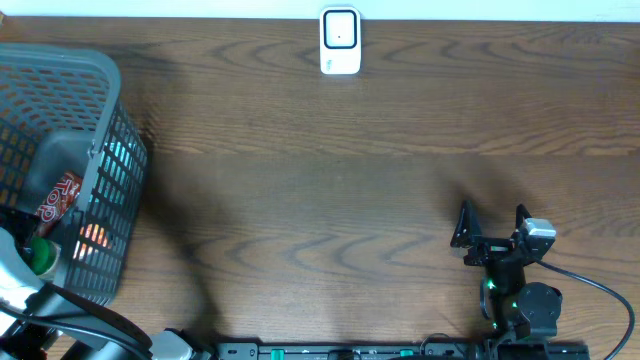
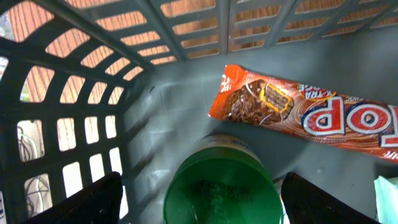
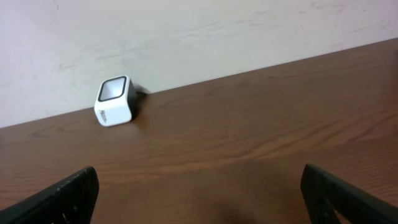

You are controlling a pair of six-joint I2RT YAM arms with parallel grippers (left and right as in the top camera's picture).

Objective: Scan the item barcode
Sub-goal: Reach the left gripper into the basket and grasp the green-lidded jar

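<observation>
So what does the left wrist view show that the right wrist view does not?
Only the left wrist: the inside of the grey basket, holding a red snack bar and a green lid. Only the right wrist: the white scanner by the wall. Both: the wooden table, and the open left fingers or right fingers at the bottom corners.

basket [image 1: 120, 190]: left on table [image 1: 300, 150] | snack bar [image 2: 298, 109], lidded jar [image 2: 221, 186]: in basket | scanner [image 1: 340, 40]: far edge, centre
</observation>
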